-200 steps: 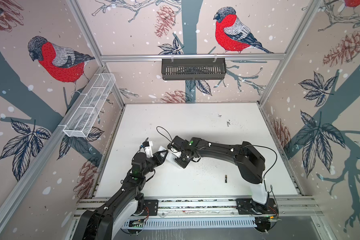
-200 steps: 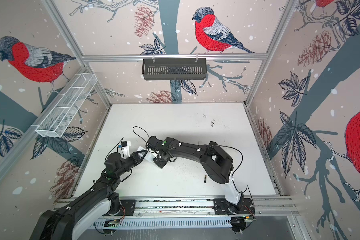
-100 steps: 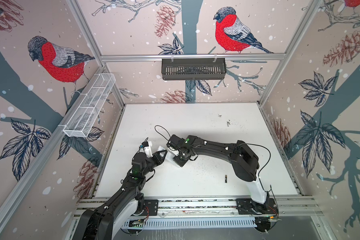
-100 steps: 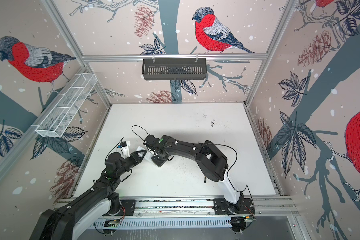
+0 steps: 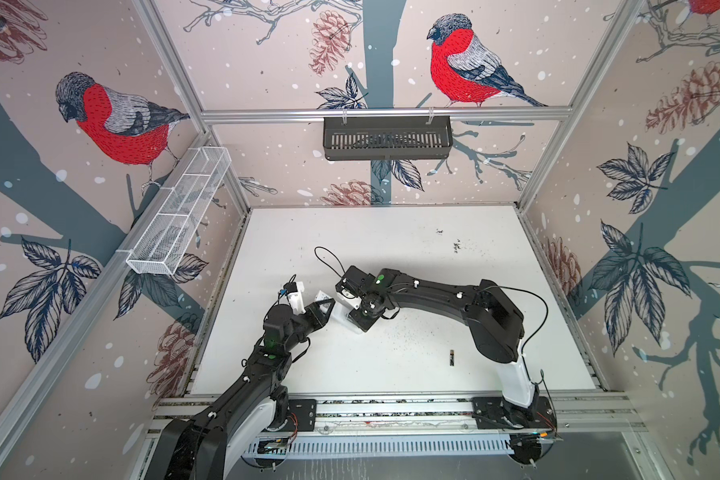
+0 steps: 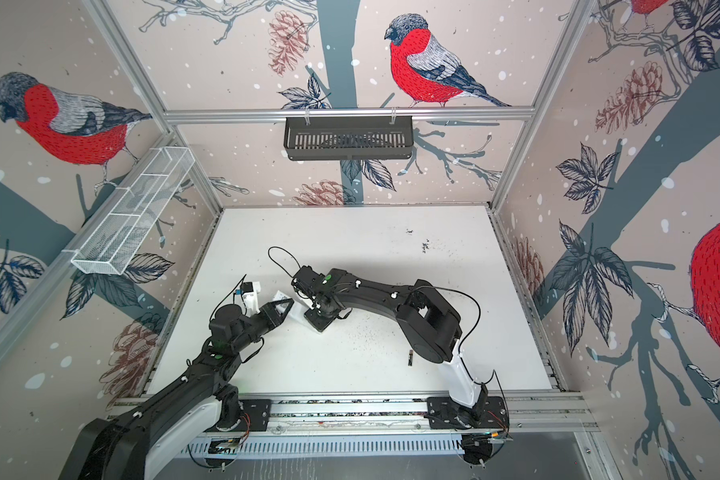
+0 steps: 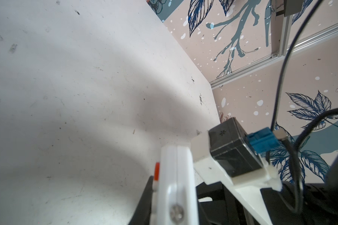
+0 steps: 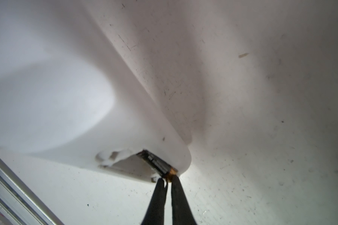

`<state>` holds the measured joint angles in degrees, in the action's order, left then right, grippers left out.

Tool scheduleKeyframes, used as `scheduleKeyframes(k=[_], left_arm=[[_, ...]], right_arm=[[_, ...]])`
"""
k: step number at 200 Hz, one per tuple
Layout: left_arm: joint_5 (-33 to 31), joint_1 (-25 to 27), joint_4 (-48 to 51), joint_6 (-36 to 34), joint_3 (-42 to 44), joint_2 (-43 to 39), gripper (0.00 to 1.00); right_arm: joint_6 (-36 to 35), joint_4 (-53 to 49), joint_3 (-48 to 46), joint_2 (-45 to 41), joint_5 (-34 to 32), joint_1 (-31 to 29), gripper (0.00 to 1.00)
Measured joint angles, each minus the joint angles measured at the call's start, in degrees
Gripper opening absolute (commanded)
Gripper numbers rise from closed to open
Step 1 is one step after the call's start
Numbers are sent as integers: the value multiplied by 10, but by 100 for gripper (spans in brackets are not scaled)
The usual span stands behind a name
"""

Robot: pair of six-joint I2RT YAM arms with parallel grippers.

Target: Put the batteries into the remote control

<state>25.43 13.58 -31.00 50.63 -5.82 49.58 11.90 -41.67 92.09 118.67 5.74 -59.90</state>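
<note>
Battery (image 8: pixel 156 161) loading, insertion stage. The right gripper (image 8: pixel 167 180) presses against the cell's gold end without gripping it, jaws nearly together. The cell's black body slants into the open bay at one end of the remote (image 8: pixel 86 116). The left gripper (image 5: pixel 324 308) is clamped on the remote's opposite end and appears to hold it tilted above the table (image 5: pixel 391 249). The left wrist view shows the remote (image 7: pixel 176 175) edge-on between that gripper's fingers. A second battery (image 5: pixel 452 357) lies loose on the table, well apart from the remote, toward the right arm's base.

Likely faults, as judged:
- (a) The fingertips only press on the cell, so a push could pivot it, or let it slip out and drop beside the remote.
- (b) The cell sits askew to the bay, so it may wedge against the bay wall instead of lying flat.
- (c) Pressure at the bay end, far from the left clamp, could swing the remote in that clamp.
- (d) The gold end may face the wrong contact.

Not resolved:
- The bay's contacts and the cell's inner end are blurred and shadowed.
- Polarity marks are illegible.
- In both top views the right wrist covers the bay.
- No bay cover can be seen.
</note>
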Motion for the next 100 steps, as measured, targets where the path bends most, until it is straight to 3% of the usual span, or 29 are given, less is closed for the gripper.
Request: scheduleKeyframes(k=[67, 100], left_arm=[[-11, 0, 13, -5, 0, -7, 0], [-23, -1, 22, -12, 0, -20, 0]], right_arm=[[45, 36, -19, 5, 55, 19, 11], [89, 100, -66, -6, 90, 34, 11]])
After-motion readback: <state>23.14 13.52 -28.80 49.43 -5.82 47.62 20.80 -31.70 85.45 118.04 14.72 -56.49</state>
